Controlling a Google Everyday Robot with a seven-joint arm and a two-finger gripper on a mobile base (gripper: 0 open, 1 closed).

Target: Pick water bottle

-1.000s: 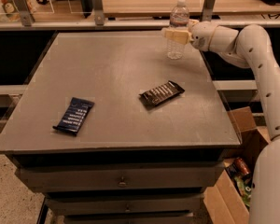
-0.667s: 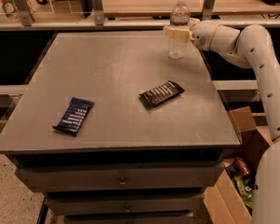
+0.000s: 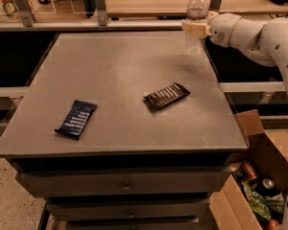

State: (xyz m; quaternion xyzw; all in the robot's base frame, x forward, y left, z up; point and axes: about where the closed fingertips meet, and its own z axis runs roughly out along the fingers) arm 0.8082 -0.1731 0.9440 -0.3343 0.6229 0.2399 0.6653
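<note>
The water bottle (image 3: 197, 8) is a small clear plastic bottle with a white cap, at the far right corner of the grey table (image 3: 120, 75). My gripper (image 3: 196, 28) reaches in from the right and is shut around the bottle's middle. Its tan fingers (image 3: 191, 30) cross the front of the bottle. The bottle is upright, and its base looks slightly off the tabletop. The white arm (image 3: 259, 32) stretches off to the right edge.
A black snack packet (image 3: 166, 96) lies right of the table's centre. A dark blue packet (image 3: 77, 118) lies front left. An open cardboard box (image 3: 259, 176) of cans stands on the floor to the right. A wooden counter with posts (image 3: 101, 6) runs behind the table.
The gripper and the bottle have moved together a little to the right and upward. The two packets have not moved.
</note>
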